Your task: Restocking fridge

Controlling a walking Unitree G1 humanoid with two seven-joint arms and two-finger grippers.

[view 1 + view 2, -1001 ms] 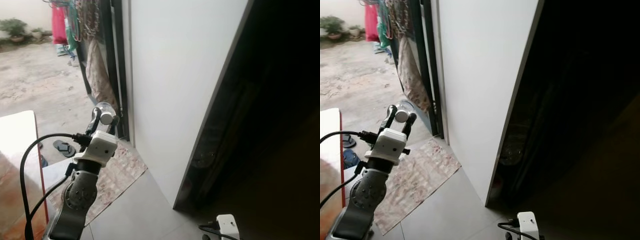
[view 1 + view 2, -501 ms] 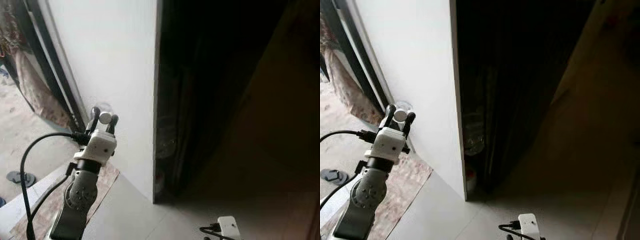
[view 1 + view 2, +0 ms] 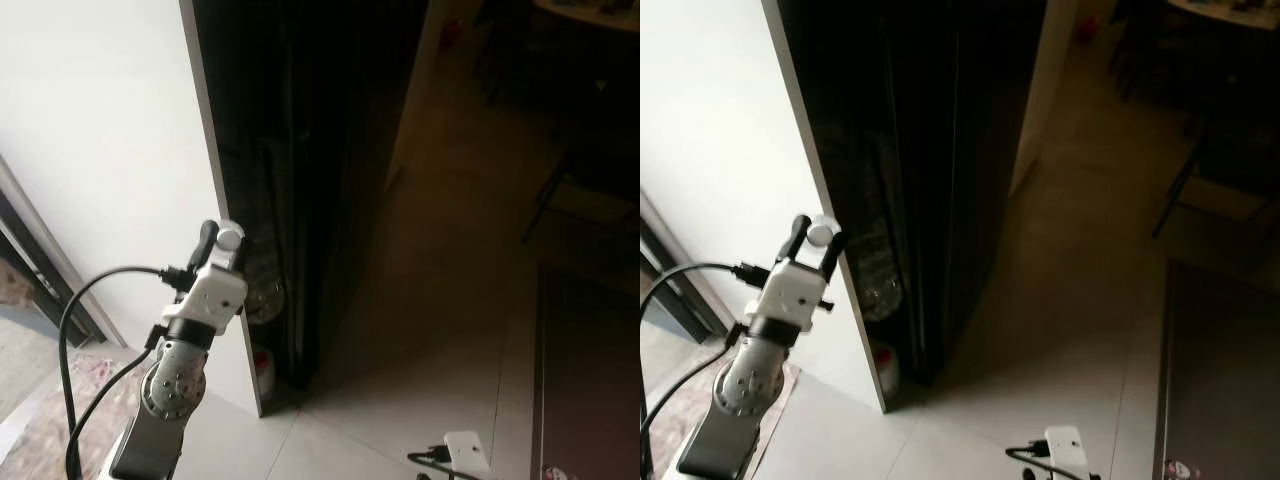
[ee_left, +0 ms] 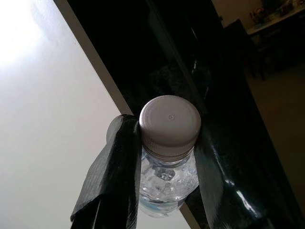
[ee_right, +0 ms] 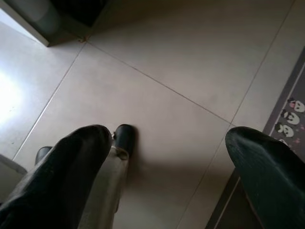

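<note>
My left gripper (image 3: 817,235) is raised at chest height, shut on the neck of a clear water bottle (image 4: 167,181) with a white cap (image 4: 170,125). It holds the bottle upright, close to the edge where a white panel (image 3: 100,150) meets the tall dark fridge (image 3: 300,150). Low inside the dark part I make out a clear bottle (image 3: 265,296) and a red and white container (image 3: 263,372). My right gripper (image 5: 171,143) hangs low over the floor tiles, open with nothing between its fingers.
Pale floor tiles (image 3: 400,400) stretch out to the right of the fridge. A dark mat (image 3: 585,370) lies at the far right, and its patterned edge (image 5: 290,119) is close to my right gripper. Dark chair legs (image 3: 560,190) stand at the back right.
The camera has swung right: the doorway, courtyard and floor cloth have shifted to the left edge of the picture and the dark fridge now fills the middle. The left gripper still holds the bottle.
</note>
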